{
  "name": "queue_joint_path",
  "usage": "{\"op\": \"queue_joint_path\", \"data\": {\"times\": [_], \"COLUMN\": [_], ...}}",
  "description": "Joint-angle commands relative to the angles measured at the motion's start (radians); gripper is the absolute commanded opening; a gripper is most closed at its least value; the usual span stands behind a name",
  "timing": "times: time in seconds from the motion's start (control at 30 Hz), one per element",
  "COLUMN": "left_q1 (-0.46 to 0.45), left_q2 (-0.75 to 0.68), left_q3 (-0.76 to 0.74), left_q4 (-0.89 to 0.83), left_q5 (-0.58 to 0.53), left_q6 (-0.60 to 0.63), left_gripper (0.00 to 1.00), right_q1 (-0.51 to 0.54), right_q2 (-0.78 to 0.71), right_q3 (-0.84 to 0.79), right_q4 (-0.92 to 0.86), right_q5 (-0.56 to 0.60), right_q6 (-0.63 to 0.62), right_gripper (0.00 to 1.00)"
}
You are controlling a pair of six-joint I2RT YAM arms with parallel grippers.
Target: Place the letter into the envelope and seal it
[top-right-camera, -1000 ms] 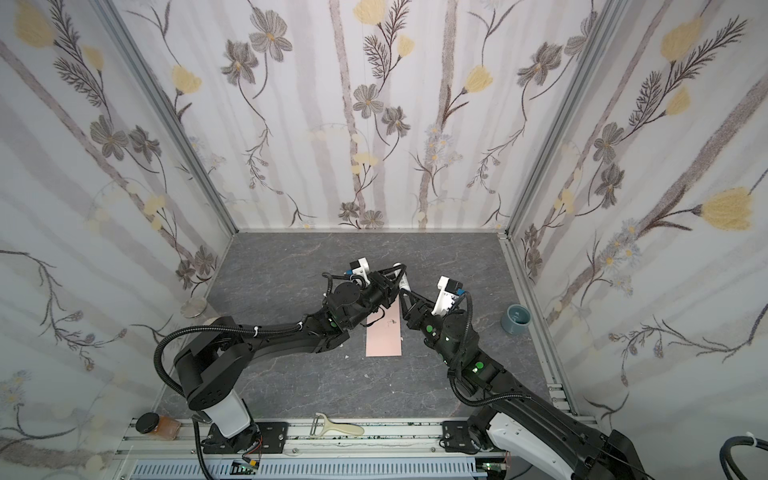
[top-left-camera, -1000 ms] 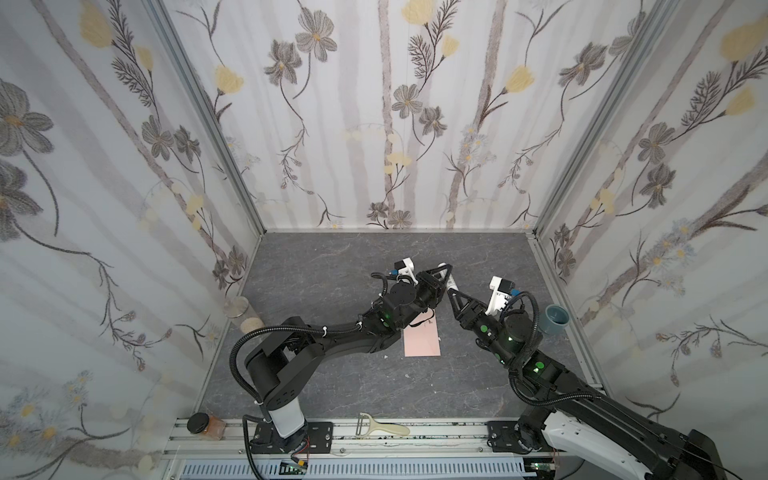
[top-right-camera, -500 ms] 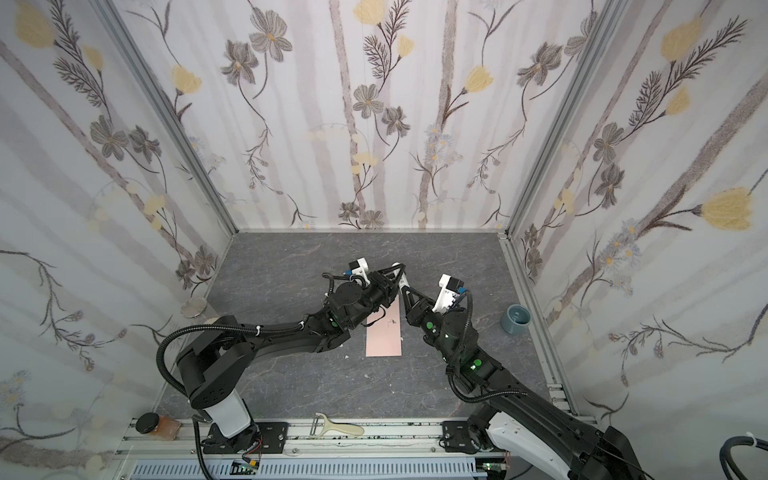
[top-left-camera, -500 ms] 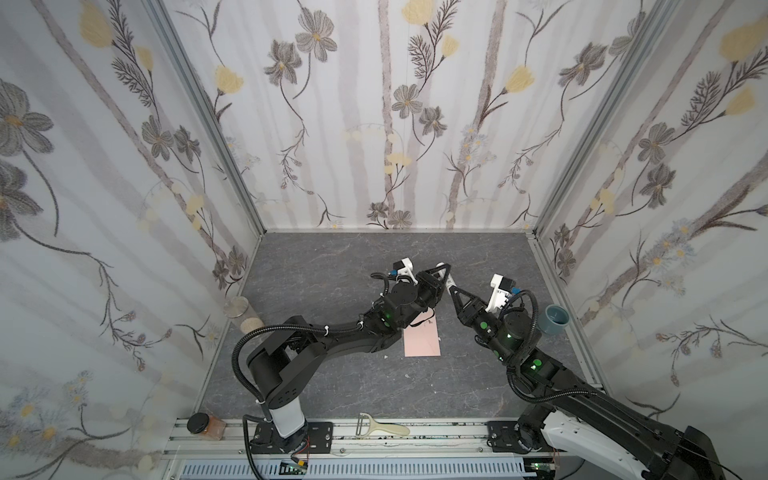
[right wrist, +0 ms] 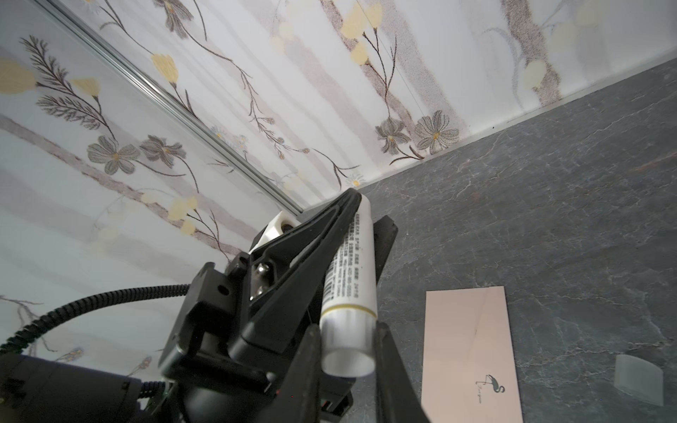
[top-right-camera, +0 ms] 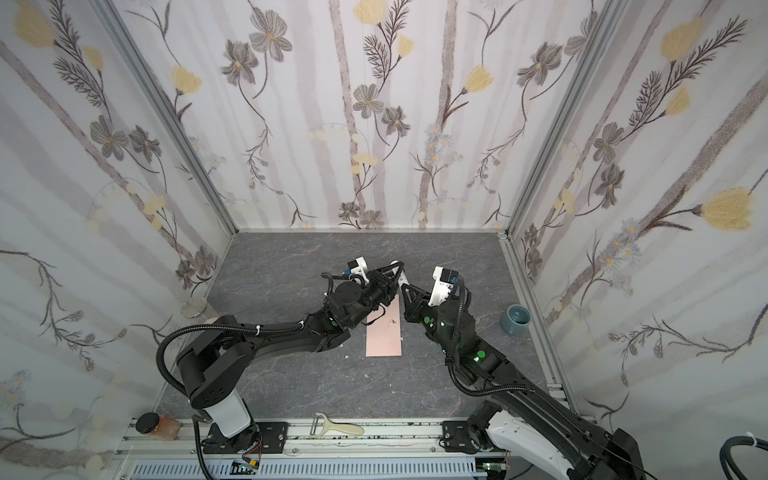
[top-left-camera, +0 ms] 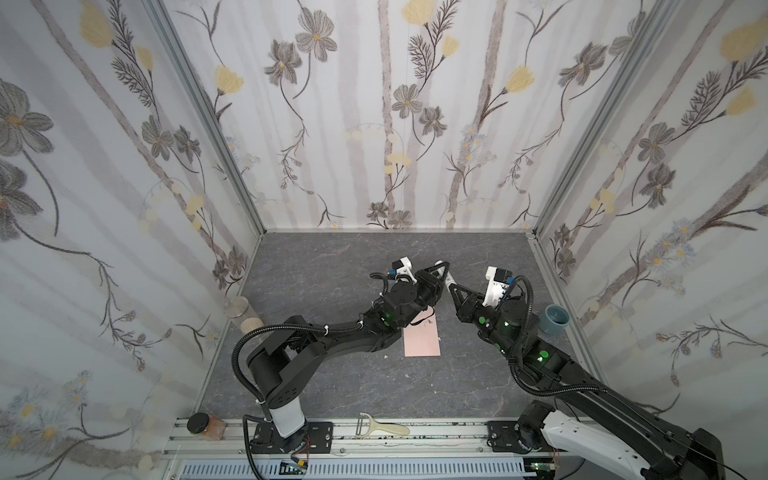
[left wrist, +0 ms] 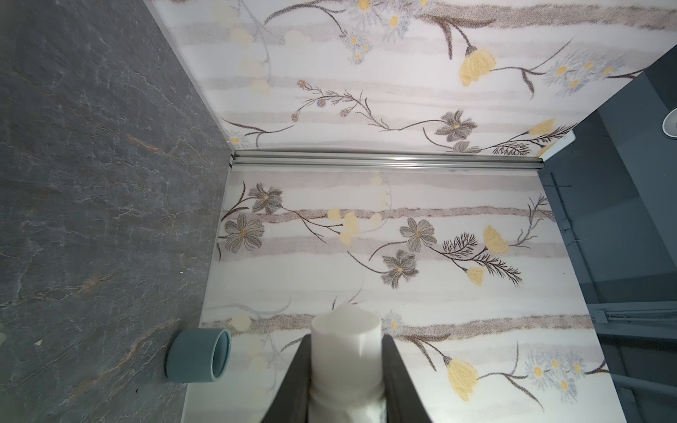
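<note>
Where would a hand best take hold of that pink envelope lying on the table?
Probably its near short edge, from above and the robot's side. The envelope lies flat and thin on the table, so the hand must catch an edge, and the left arm partly covers its far end.

My arms reach forward and inward; left claw [top-left-camera: 441,268] and right claw [top-left-camera: 452,287] meet tip to tip, each clamped on one end of a white tube [right wrist: 350,278].
</note>
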Motion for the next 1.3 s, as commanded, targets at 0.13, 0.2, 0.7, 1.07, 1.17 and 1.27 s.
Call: {"op": "queue_joint_path", "data": {"times": [0.13,0.2,0.7,1.07,1.17,1.27], "left_q1": [-0.003,-0.003,-0.003,-0.002,-0.002,-0.002], "left_q2": [0.001,0.004,0.006,0.011,0.011,0.007], "left_q3": [0.003,0.005,0.008,0.025,0.024,0.021], "left_q4": [0.033,0.032,0.024,0.014,0.013,0.011], "left_q5": [0.065,0.073,0.128,0.155,0.160,0.157], "left_q6": [-0.017,-0.019,-0.037,-0.037,-0.037,-0.031], "left_gripper": [0.00,0.00,0.00,0.00,0.00,0.00], "right_q1": [0.074,0.131,0.389,0.460,0.462,0.462], "right_q2": [0.074,0.101,0.299,0.429,0.429,0.380], "right_q3": [0.145,0.177,0.273,0.245,0.235,0.226], "right_q4": [-0.220,-0.253,-0.350,-0.342,-0.340,-0.319], "right_q5": [0.198,0.265,0.693,0.877,0.887,0.817], "right_q6": [-0.293,-0.359,-0.759,-0.857,-0.838,-0.780], "right_gripper": [0.08,0.08,0.07,0.05,0.05,0.20]}}
